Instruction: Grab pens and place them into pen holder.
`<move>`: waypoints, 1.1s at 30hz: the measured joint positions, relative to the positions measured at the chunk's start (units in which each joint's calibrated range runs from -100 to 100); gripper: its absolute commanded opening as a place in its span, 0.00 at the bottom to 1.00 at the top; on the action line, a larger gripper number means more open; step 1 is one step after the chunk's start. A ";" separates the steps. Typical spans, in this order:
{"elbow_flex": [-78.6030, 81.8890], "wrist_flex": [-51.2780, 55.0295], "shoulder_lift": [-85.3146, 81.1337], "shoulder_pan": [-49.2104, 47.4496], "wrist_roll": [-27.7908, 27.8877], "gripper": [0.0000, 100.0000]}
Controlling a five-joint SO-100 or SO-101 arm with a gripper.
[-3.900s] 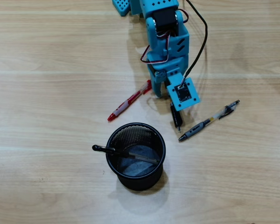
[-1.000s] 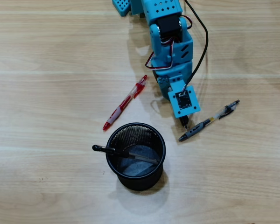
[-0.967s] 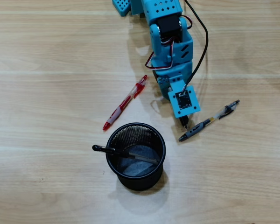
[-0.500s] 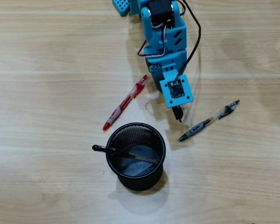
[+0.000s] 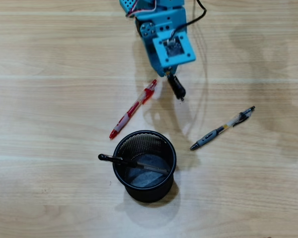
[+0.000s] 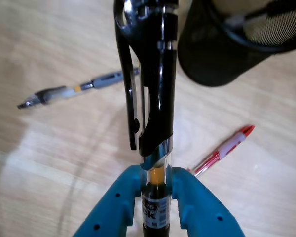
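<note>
My blue gripper (image 6: 156,178) is shut on a black and clear pen (image 6: 155,74), its clip end pointing up toward the wrist camera. From above, that pen (image 5: 176,87) sticks out below the gripper (image 5: 170,74), raised over the table near the top. The black mesh pen holder (image 5: 144,166) stands at lower centre with one black pen (image 5: 120,160) leaning inside it. A red and clear pen (image 5: 133,108) lies up-left of the holder. To the holder's right lies a black pen with a grey grip (image 5: 222,128). The wrist view shows the holder (image 6: 237,39), the red pen (image 6: 222,150) and the grey-grip pen (image 6: 71,91).
The arm's blue body (image 5: 156,20) and a black cable (image 5: 201,12) fill the top centre of the wooden table (image 5: 49,99). Bare wood shows to the left, right and front of the holder.
The gripper has lifted the black pen off the table and drawn back toward the arm's base, away from the holder. The red pen shifted slightly early on; the other pens have stayed.
</note>
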 measured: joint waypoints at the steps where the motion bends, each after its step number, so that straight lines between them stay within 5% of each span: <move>1: -1.24 0.00 -0.59 -0.09 0.05 0.02; 8: -6.21 -12.72 -1.53 -0.09 1.14 0.02; 21: -3.37 -60.03 3.48 1.62 1.14 0.02; 33: 3.46 -75.43 18.07 5.59 -6.08 0.02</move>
